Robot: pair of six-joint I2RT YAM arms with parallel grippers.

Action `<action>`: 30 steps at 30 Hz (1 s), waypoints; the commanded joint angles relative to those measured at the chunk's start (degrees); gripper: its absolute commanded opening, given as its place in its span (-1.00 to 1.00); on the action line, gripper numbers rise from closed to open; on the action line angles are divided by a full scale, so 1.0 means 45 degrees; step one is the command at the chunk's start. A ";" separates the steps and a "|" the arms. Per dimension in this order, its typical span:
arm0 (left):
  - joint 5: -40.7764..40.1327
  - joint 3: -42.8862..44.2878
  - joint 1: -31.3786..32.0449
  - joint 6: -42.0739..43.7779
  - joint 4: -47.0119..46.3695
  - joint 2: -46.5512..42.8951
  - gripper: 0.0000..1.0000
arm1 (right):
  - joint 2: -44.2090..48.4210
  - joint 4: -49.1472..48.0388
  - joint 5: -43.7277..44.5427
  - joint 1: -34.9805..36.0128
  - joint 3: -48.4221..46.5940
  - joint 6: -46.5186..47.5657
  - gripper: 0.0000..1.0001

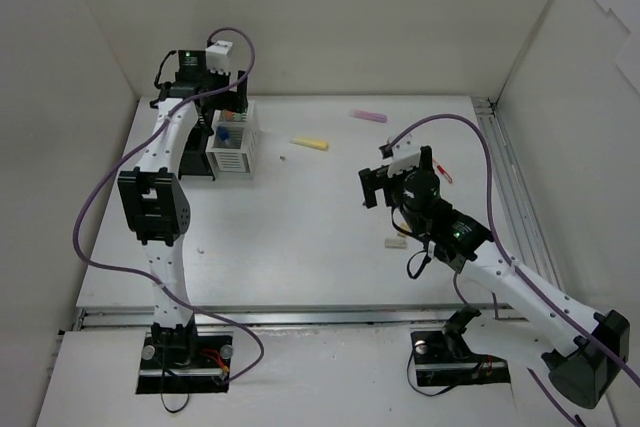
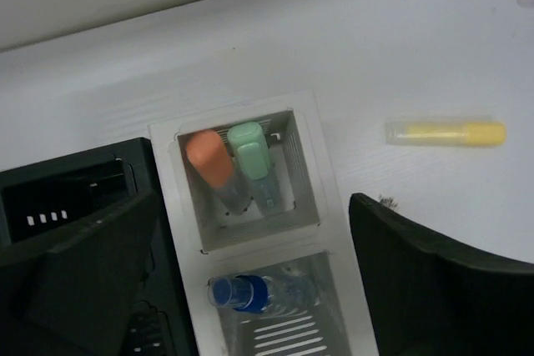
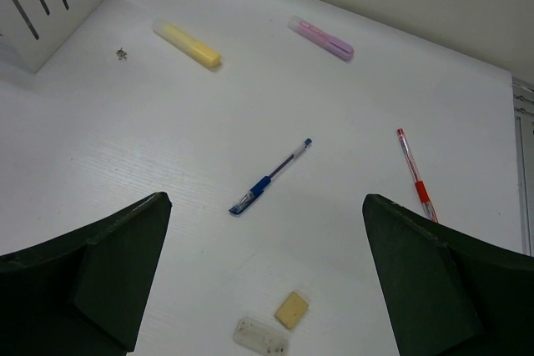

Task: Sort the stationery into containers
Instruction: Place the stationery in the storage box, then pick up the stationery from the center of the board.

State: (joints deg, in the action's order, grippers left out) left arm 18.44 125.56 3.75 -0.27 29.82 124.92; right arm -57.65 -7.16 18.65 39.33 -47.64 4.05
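My left gripper (image 2: 254, 206) is open and empty above the white organizer (image 2: 327, 174). Its far compartment holds an orange-capped highlighter (image 2: 209, 158) and a green-capped highlighter (image 2: 250, 152). Its near compartment holds a blue-capped bottle (image 2: 250, 293). The black organizer (image 2: 67, 198) adjoins it on the left. My right gripper (image 3: 267, 206) is open and empty above the table, with a blue pen (image 3: 271, 178) lying well beyond its fingers. A red pen (image 3: 415, 174), a beige eraser (image 3: 291, 309) and a whitish eraser (image 3: 261, 336) lie near it. A yellow highlighter (image 3: 188, 43) and a pink highlighter (image 3: 321, 37) lie farther off.
In the top view the white organizer (image 1: 232, 147) stands at the far left and the yellow highlighter (image 1: 309, 143) lies right of it. The pink highlighter (image 1: 368, 116) is near the back wall. White walls enclose the table and a metal rail (image 1: 510, 187) runs along its right edge.
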 commanded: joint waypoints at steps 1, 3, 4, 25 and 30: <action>0.1098 -0.0263 0.0764 0.2529 -0.0534 -0.1879 0.99 | 0.0661 -0.0460 0.0153 -0.0126 0.0000 0.0113 0.96; 0.1524 -0.0556 0.1312 0.3842 -0.0263 -0.2387 0.99 | 0.0798 -0.0343 -0.0277 -0.0146 0.0156 0.0290 0.96; 0.1721 -0.0635 0.1586 0.4488 -0.0106 -0.2525 0.99 | 0.0915 -0.0266 -0.0394 -0.0166 0.0176 0.0368 0.96; 0.5727 0.2059 0.3835 0.9144 0.0737 0.2119 0.99 | 0.2322 0.1513 -0.2797 -0.0576 -0.0351 -0.0842 0.96; 0.5747 0.1943 0.3835 0.8675 -0.0393 0.2668 0.99 | 0.2596 0.1513 -0.3187 -0.0654 -0.0293 -0.0647 0.96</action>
State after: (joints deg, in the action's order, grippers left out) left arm 41.60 131.74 20.64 39.70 34.96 139.92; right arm -46.41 2.11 6.57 37.04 -46.44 1.26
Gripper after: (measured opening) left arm 0.996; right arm 0.979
